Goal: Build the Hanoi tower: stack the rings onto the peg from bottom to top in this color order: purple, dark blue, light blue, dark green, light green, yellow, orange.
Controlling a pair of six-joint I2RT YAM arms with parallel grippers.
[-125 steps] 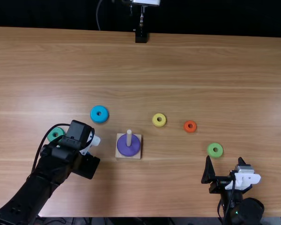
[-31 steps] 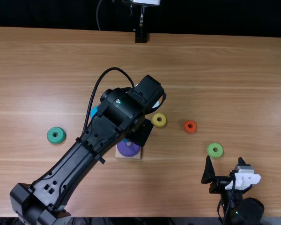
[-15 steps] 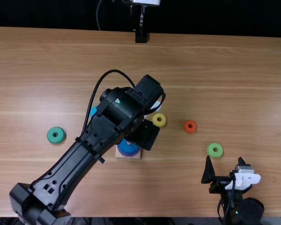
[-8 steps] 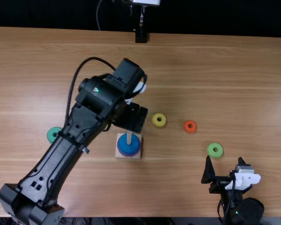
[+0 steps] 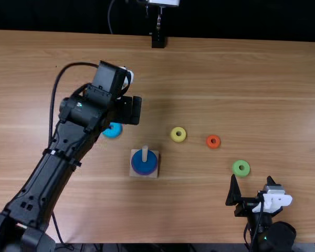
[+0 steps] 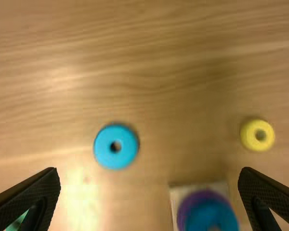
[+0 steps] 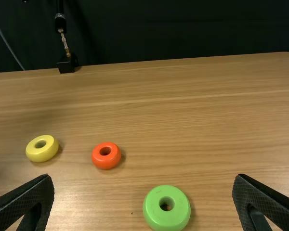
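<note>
In the top view my left gripper [image 5: 128,110] is over the table just beyond the light blue ring [image 5: 113,130]; in the left wrist view the left gripper [image 6: 149,197] is open and holds nothing. The dark blue ring [image 5: 144,164] lies over the purple ring [image 6: 183,211] around the peg [image 5: 145,153] on its square base [image 5: 137,174]. Right of them lie the yellow ring [image 5: 178,134], orange ring [image 5: 213,141] and light green ring [image 5: 241,168]. Near that green ring, the right gripper [image 5: 249,190] stands open; the right wrist view shows the same gripper [image 7: 143,202] empty.
A sliver of the dark green ring [image 6: 17,221] peeks out beside a left finger in the left wrist view. A black stand [image 5: 158,40] stands at the table's far edge. The left arm spans the table's left part.
My left gripper has moved from over the peg to just beyond the light blue ring, leaving the dark blue ring on the purple one. It came up from the left side before that. The right arm stayed still.
</note>
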